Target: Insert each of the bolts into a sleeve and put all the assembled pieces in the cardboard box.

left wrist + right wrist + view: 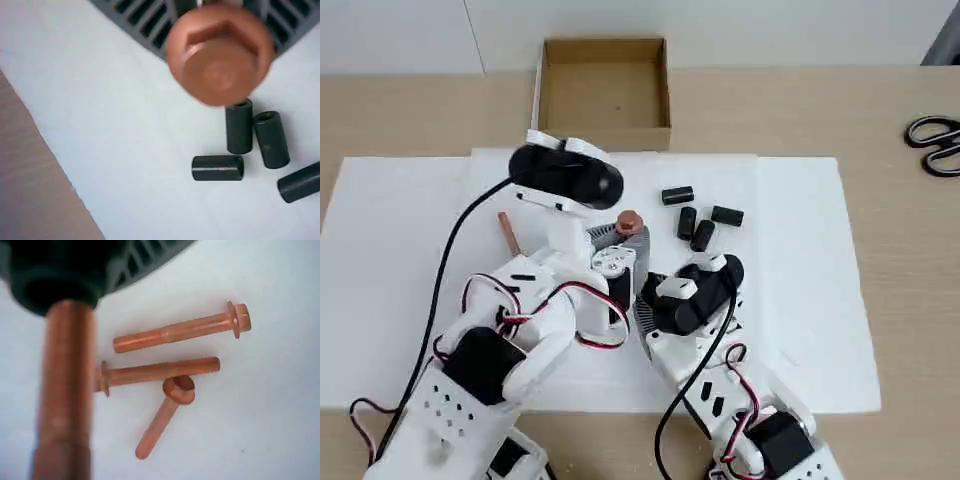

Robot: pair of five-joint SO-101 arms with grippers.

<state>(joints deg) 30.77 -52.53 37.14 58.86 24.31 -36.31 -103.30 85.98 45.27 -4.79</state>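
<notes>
1. The left arm [490, 350] rises from the near left edge of the tabletop [880, 110] and stretches over the white sheet [800, 300]. Its wrist is bent so that the left gripper [620, 240] sits near the sheet's middle.
2. Its ribbed grey fingers [135, 20] are clamped on the held bolt [629, 220]. In the left wrist view the copper hexagonal head faces the camera and hides the shaft.
3. The right arm [750, 410] comes up from the near right edge and leans inward, so the right gripper [640, 290] is just beside the left one.
4. In the right wrist view, a ribbed finger presses against the held sleeve [50, 280], so the right fingers appear closed on it. A copper shaft sticks out of the sleeve toward the camera.
5. Four loose sleeves [703, 235] lie on their sides in a cluster on the sheet, beyond the right gripper. Two of them are side by side.
6. Three loose bolts [157, 372] lie flat on the sheet. The head of one touches the shaft of another.
7. The cardboard box [605, 125] stands open at the sheet's far edge, well apart from both grippers.
8. A pair of scissors [935, 143] rests on the bare tabletop at the far right.
</notes>
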